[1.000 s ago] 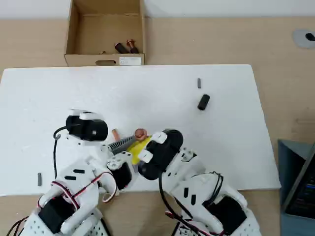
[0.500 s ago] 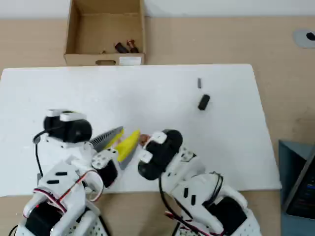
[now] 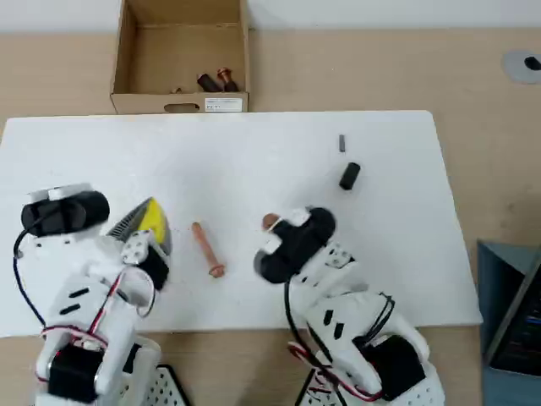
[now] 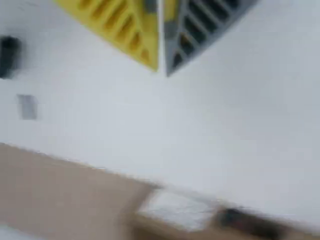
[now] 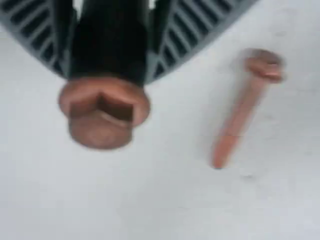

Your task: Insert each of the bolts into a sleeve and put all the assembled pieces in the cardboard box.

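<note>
Right hand [image 5: 107,75] grips sleeved bolt [image 5: 104,110] (left hand [image 4: 161,62] closed) over white board [image 3: 254,152] on table [image 3: 490,93].

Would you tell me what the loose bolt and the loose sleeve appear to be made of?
The loose bolt looks like copper-coloured metal, dull reddish-brown throughout. The loose sleeve is matte black, perhaps plastic or rubber; unclear which.

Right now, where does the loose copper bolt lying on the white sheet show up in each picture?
High view: the loose bolt lies on the white sheet, between the two arms.
Left wrist view: not in it.
Right wrist view: the loose bolt lies beside the right hand, not touching it.
Shared landmark: the sleeved bolt that hand grips.
</note>
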Robot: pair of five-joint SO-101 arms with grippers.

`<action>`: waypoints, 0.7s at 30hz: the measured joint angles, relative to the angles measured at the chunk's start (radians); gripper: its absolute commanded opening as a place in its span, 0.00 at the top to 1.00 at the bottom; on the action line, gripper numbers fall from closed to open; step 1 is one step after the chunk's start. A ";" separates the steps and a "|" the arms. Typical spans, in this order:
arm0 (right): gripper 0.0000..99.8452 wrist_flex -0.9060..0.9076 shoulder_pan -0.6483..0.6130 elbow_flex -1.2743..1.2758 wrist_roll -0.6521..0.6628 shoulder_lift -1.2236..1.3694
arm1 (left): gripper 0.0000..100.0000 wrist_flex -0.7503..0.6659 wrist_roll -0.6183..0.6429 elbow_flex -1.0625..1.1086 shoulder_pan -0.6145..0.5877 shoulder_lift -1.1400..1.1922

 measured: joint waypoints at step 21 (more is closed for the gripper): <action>0.99 0.072 0.160 -0.265 -0.092 0.281 | 1.00 -0.232 -0.158 0.433 -0.264 0.006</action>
